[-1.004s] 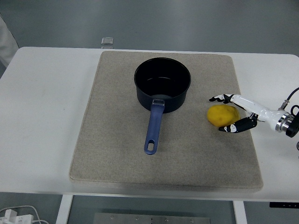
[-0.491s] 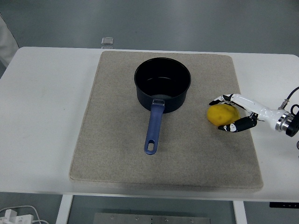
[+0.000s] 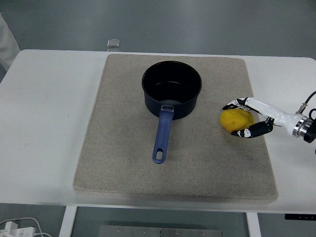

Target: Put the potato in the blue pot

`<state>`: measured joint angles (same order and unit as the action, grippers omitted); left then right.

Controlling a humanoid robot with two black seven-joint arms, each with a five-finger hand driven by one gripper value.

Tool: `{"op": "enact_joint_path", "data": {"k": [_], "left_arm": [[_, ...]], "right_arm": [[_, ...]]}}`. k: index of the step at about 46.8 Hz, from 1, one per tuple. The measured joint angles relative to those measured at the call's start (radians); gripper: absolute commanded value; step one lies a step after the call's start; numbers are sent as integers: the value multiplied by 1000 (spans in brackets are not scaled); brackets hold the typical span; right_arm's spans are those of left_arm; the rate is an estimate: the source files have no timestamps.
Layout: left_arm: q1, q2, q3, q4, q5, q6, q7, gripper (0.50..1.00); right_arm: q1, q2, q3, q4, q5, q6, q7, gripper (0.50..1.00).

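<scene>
I see the blue pot (image 3: pixel 172 89) empty at mat (image 3: pixel 123 148) centre, handle toward me. To its right the potato (image 3: pixel 234 120) lies on the mat, my right hand (image 3: pixel 245 118) closed around it. Grasping step; next I lift.

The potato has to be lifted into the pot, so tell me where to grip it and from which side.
Grip the potato across its middle, coming from the right, as the right robot hand already does: fingers curl at its far and near sides. It is held in the right hand, right of the pot, that side clear.
</scene>
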<state>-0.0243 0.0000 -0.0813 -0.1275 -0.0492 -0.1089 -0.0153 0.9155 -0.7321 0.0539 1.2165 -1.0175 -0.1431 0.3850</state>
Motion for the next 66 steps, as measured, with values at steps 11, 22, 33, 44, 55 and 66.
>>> {"op": "enact_joint_path", "data": {"k": [11, 22, 33, 44, 55, 66], "left_arm": [[0, 0, 0, 0, 0, 0, 0, 1000], [0, 0, 0, 0, 0, 0, 0, 1000], [0, 0, 0, 0, 0, 0, 0, 1000], [0, 0, 0, 0, -1, 0, 0, 1000], [0, 0, 0, 0, 0, 0, 0, 1000], [0, 0, 0, 0, 0, 0, 0, 1000]], "right_arm": [[124, -51, 14, -2, 8, 62, 0, 500], [285, -104, 10, -27, 138, 140, 0, 500], [319, -92, 11, -29, 151, 143, -11, 500], [374, 49, 12, -33, 161, 135, -68, 500], [416, 308, -9, -186, 166, 128, -107, 500], [419, 455, -27, -315, 166, 132, -108, 500]]}}
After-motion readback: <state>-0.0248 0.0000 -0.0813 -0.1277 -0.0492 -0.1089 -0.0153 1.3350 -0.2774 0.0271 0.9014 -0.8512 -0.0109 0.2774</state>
